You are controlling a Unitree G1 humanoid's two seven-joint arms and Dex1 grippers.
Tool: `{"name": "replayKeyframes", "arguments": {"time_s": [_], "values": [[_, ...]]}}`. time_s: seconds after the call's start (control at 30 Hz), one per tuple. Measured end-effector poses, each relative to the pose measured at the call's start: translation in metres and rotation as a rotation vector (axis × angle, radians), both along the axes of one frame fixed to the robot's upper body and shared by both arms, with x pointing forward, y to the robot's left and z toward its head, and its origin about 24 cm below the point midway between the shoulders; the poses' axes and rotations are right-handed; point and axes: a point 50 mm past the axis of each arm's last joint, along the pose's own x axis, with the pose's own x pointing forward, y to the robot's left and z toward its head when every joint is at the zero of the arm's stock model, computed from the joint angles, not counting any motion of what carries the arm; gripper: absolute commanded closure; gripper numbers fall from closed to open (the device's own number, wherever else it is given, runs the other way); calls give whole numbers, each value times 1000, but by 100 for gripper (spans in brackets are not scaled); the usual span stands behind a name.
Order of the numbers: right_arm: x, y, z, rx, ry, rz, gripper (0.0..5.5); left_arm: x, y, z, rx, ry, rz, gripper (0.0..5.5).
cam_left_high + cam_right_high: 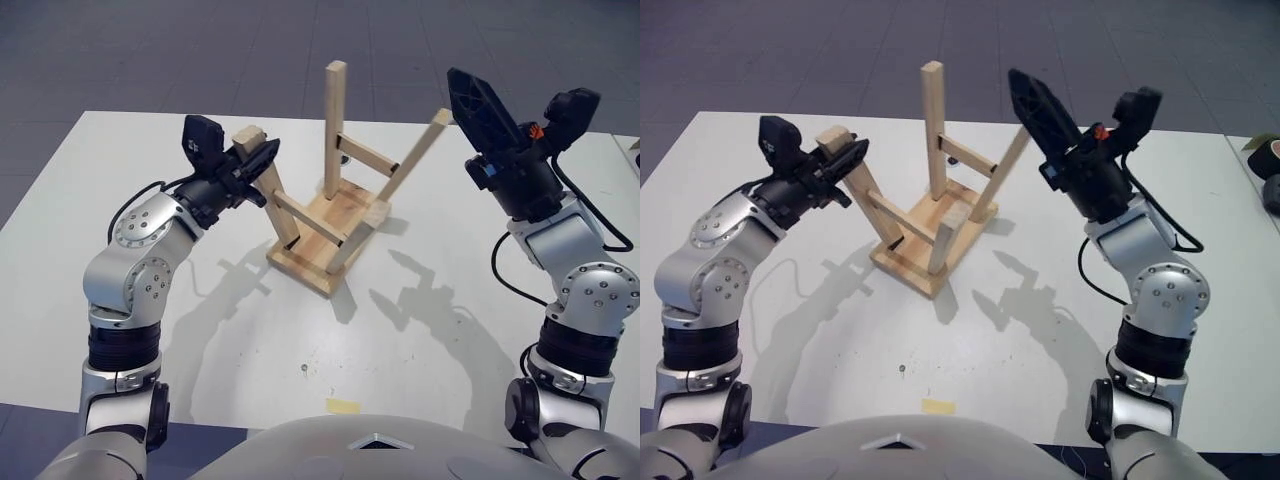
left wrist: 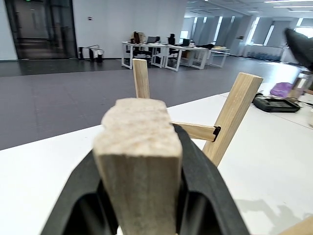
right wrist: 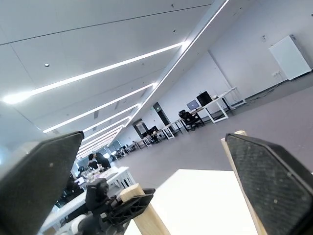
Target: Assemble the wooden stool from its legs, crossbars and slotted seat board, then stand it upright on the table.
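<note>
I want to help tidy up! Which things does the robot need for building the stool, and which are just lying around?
For the job: upside-down stool; its leg in the left gripper; right gripper, open by another leg.
Just lying about: yellow scrap and dark speck on the table's near side.

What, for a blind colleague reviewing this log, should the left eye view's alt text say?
An upturned pale wooden stool rests seat-down on the white table; the black left gripper is shut on one leg's top, while the black right gripper hovers open near another leg.
</note>
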Motion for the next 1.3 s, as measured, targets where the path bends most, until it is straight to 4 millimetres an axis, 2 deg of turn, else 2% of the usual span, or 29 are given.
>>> {"name": "replayKeyframes", "arguments": {"time_s": [0.1,0.17,0.3,0.47,0.57,0.63,0.93,1.03,1.1,1.13,1.23,1.27,1.3], "values": [[-4,22,-11,-154,1,112,10,-6,-17,-4,-7,13,-148,446],[-2,32,-21,-255,12,150,10,-8,-21,-5,-7,14,-187,446],[-6,49,-54,-474,48,274,10,-8,-22,-4,-6,11,-188,446],[-5,56,-80,-591,85,274,10,-11,-24,-4,-5,1,-184,446],[4,68,-96,-576,120,279,10,-11,-23,-7,-3,7,-160,445],[7,69,-99,-561,110,291,10,-11,-22,-8,-7,11,-146,445],[10,69,-107,-531,135,284,10,-14,-27,-11,37,-36,-154,442],[5,60,-112,-410,175,230,10,-16,-32,-11,61,-51,-166,440],[3,42,-107,-352,177,160,10,-17,-32,-10,58,-62,-166,440],[4,24,-102,-326,180,101,10,-17,-31,-10,58,-62,-161,440],[2,0,-57,-159,47,31,10,-14,-27,-11,56,-54,-131,439],[1,-5,-39,-114,-13,18,10,-13,-27,-11,55,-55,-126,401],[0,-8,-28,-85,-45,3,10,-13,-27,-11,60,-57,-119,386]]}}
